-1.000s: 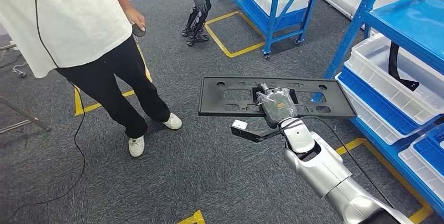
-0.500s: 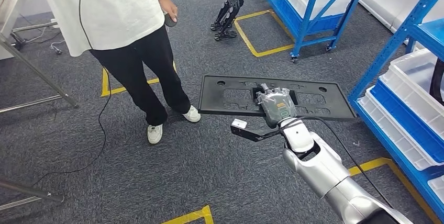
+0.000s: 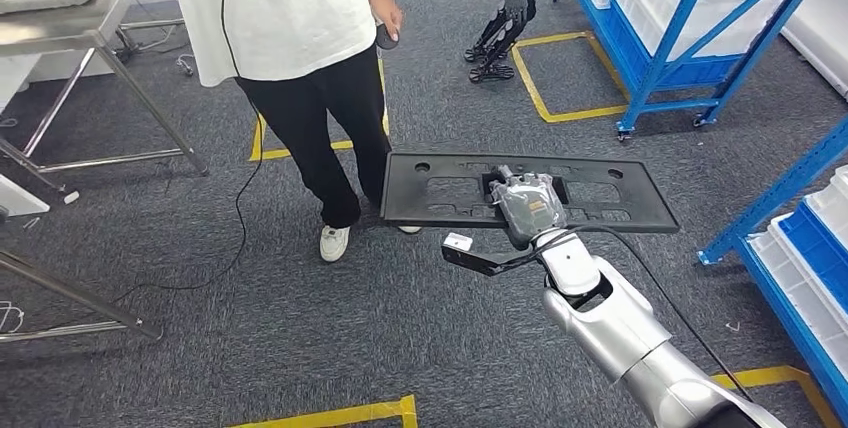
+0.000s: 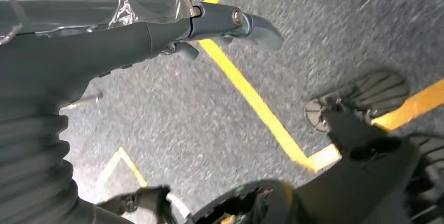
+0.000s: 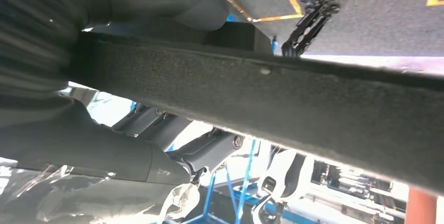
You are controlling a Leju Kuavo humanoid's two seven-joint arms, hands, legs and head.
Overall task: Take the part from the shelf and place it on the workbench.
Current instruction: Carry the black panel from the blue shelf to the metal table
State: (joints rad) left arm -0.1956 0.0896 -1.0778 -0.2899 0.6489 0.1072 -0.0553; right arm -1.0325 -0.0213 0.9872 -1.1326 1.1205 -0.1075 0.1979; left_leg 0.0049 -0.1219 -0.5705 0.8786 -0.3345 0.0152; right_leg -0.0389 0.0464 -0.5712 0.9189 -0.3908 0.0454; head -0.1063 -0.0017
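— Holding anything right now?

— Yes. My right hand [image 3: 527,203] grips the black panel [image 3: 440,188], a long flat plastic piece with cut-outs and a round hole near each end. The hand sits on the near long edge, about at the middle, so the panel stretches out level to both sides of it, above the grey carpet [image 3: 300,338] and touching nothing else. In the right wrist view the panel's edge [image 5: 293,98] runs right across the picture, with my fingers [image 5: 157,4] on one face of it and my thumb [image 5: 94,156] on the other.

— And your left hand?

— My left hand [image 4: 157,30] hangs over the carpet beside a yellow floor line [image 4: 251,96]. It holds nothing; whether its fingers are spread or curled, I cannot tell from here.

— What is around you?

— A person in a white shirt [image 3: 280,8] and black trousers stands just beyond the panel's left end. A metal desk [image 3: 70,18] stands at the far left, well apart from the panel. Blue shelves [image 3: 690,18] with white bins are at the far right, and another robot's legs [image 3: 500,18] stand by a yellow square on the floor.
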